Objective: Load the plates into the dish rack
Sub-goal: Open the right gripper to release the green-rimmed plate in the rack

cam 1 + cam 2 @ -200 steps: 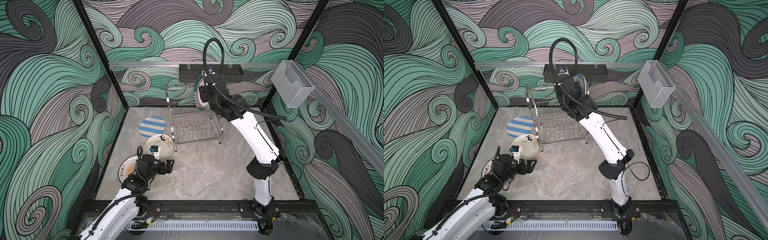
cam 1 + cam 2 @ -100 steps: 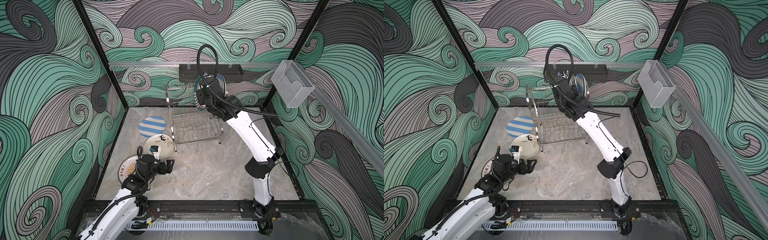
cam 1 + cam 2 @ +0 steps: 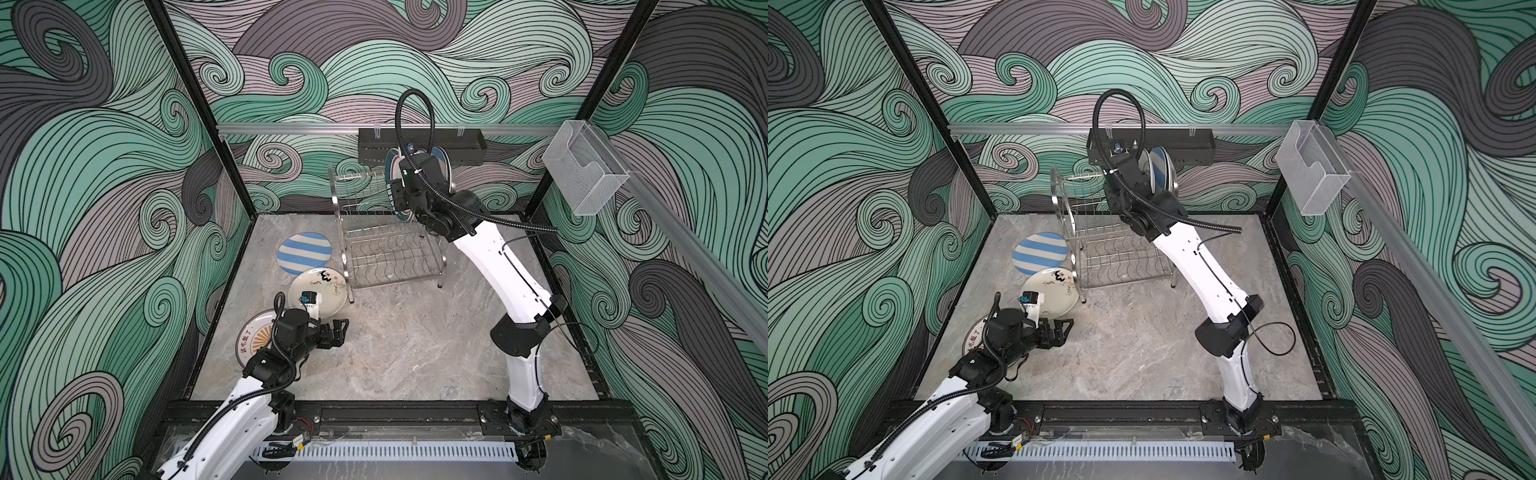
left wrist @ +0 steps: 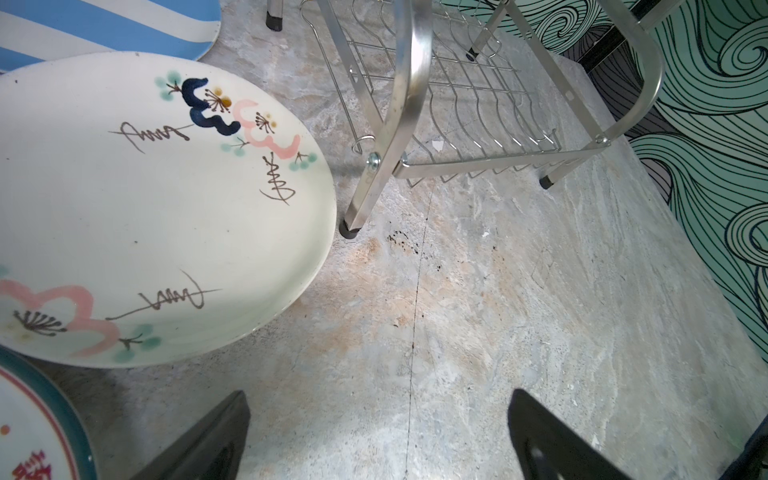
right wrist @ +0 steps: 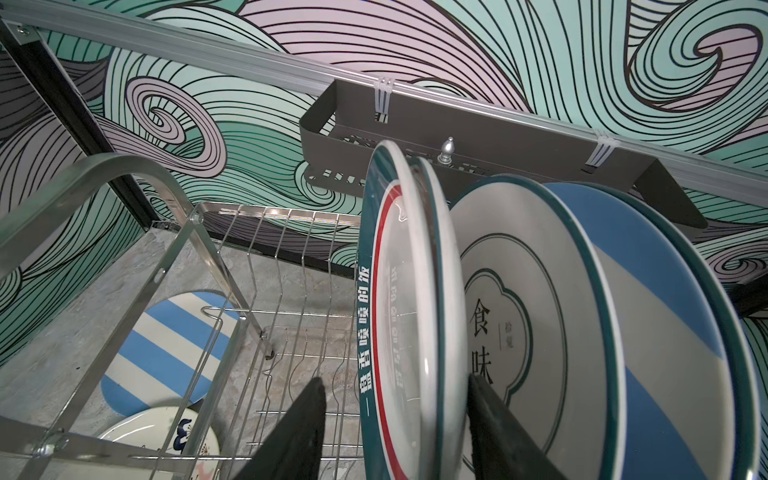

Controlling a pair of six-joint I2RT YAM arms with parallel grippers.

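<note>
The steel rack (image 3: 386,249) holds several plates (image 5: 519,291) upright on its upper tier. A striped plate (image 3: 304,252), a floral plate (image 3: 328,291) and a sunburst plate (image 3: 255,338) lie flat beside it.

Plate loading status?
Done: several round plates stand upright in the shiny steel wire dish rack's upper tier. In hand: right pincer straddles the teal-rimmed, red-ringed plate there, not visibly clamped. Remaining: blue-and-white striped plate, cream floral plate and orange sunburst plate lie flat on the marbled grey table; left pincer open, empty.
</note>
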